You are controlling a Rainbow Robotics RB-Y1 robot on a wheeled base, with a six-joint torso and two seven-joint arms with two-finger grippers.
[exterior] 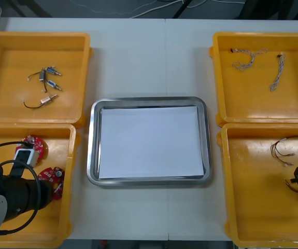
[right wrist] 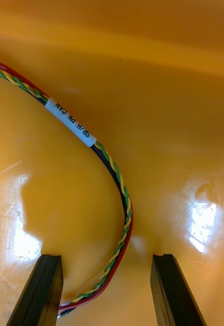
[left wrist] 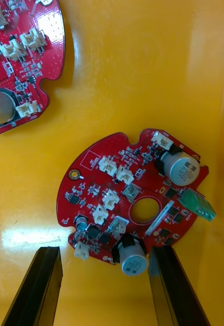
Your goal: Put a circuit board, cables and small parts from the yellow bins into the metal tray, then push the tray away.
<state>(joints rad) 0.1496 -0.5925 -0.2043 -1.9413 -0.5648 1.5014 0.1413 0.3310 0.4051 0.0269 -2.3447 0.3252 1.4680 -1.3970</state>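
A light worktop [exterior: 149, 57] carries four yellow bins [exterior: 14, 52], two at each side, with a metal tray [exterior: 94, 155], white inside, between them. Dark floor [exterior: 60, 8] lies beyond the far edge. The left tool [left wrist: 104, 252] hangs over the near left bin [exterior: 60, 223], its fingers spread apart and gripping nothing. A round red circuit board [left wrist: 127, 198] lies flat on the bin floor just ahead of the fingers, its near edge reaching between their tips. A second board [left wrist: 25, 56] lies farther off. The right tool [right wrist: 106, 257] hangs over the near right bin [exterior: 252, 207], its fingers also apart. A red and yellow cable [right wrist: 112, 173] curves between them, close beside one finger.
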